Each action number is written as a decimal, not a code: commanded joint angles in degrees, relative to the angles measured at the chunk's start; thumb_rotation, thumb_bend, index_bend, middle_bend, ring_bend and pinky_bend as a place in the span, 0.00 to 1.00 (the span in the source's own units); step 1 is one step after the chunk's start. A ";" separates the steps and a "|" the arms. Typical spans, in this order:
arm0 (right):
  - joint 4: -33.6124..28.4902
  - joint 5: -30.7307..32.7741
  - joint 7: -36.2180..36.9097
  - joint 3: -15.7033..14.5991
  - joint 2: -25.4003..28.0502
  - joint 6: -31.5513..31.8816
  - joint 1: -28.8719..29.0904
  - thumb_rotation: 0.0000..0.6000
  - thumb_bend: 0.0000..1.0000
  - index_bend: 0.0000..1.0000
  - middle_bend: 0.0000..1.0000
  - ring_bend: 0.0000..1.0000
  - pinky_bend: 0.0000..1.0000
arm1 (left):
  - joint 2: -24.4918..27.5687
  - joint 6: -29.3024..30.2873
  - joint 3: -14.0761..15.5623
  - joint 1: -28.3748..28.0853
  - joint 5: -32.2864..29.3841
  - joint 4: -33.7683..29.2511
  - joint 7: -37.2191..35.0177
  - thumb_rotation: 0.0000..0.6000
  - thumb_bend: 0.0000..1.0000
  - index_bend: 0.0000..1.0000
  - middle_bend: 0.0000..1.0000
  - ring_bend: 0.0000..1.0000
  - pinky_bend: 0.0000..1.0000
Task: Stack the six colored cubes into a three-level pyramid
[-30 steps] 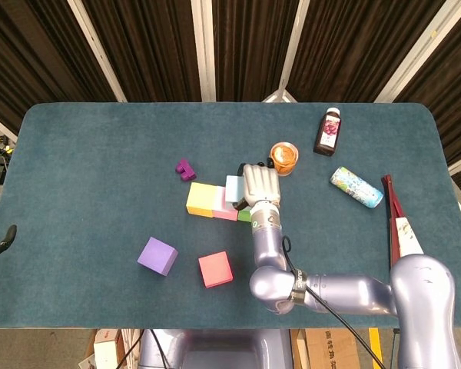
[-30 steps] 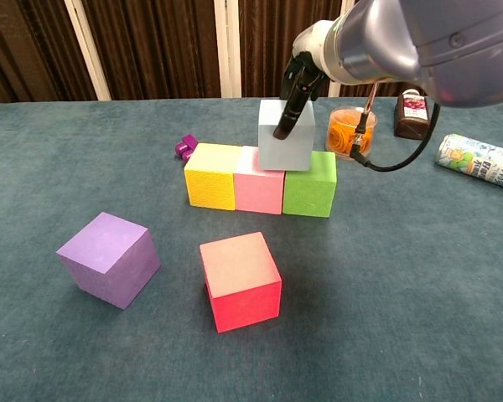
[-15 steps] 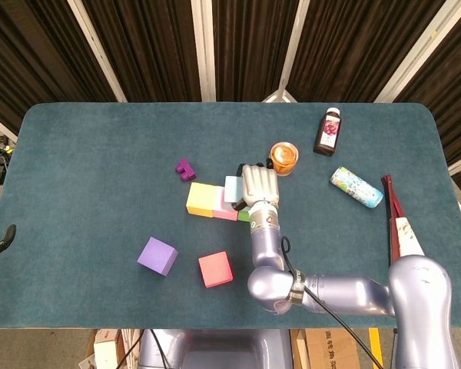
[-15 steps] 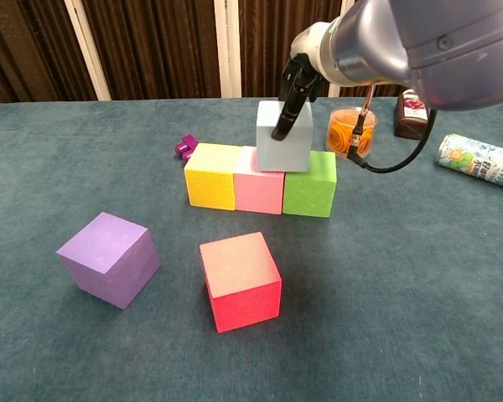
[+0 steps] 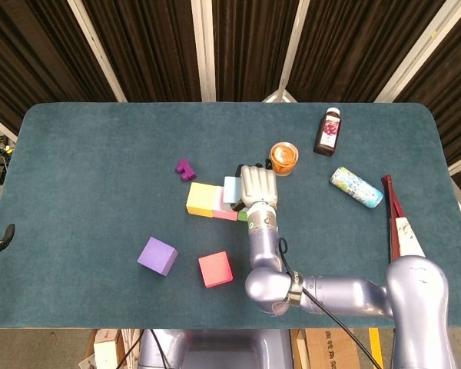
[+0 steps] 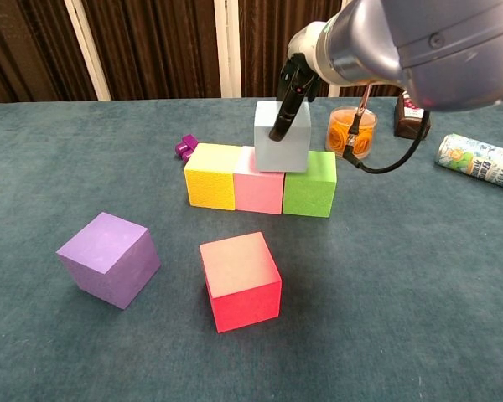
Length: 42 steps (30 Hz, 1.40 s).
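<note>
The right hand [image 6: 295,79] comes in from above and holds the pale blue cube [image 6: 282,137], its fingers [image 6: 283,109] lying down the cube's front face; the head view shows the back of the hand over the block. How the grip closes behind the cube is hidden. Over the last second the hand and cube have slid a little to the left along the top of the base row, so the cube now sits more nearly over the seam between the pink cube [image 6: 260,182] and the green cube [image 6: 310,185] beneath it. It appears to rest on those two, though whether its weight is fully down cannot be told.

The yellow cube [image 6: 213,174] closes the row at its left end, touching the pink one. That leftward nudge looks like final alignment of the first second-level block; release seems the likely next step.

Nearer the robot, well apart from the row, the red cube [image 6: 240,280] and the purple cube [image 6: 109,258] wait on the table [image 6: 419,285]; one belongs beside the blue, one on top.

The left hand is out of sight in the chest view and shows only at the left edge of the head view.
</note>
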 commanded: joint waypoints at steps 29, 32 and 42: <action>0.14 0.10 -2.06 0.86 -0.64 0.62 -0.77 1.00 0.20 0.38 0.38 0.22 0.00 | -0.09 0.14 -0.14 0.11 -0.14 -0.09 0.36 1.00 0.33 0.07 0.02 0.00 0.00; 0.24 0.07 -2.22 0.89 -0.66 0.54 -0.83 1.00 0.20 0.38 0.38 0.22 0.00 | -0.12 0.06 -0.16 0.07 -0.21 -0.07 0.49 1.00 0.33 0.07 0.02 0.00 0.00; 0.38 0.19 -2.48 1.18 -0.62 -0.04 -1.15 1.00 0.20 0.36 0.34 0.20 0.00 | -0.18 0.10 -0.23 0.09 -0.27 -0.08 0.61 1.00 0.33 0.07 0.02 0.00 0.00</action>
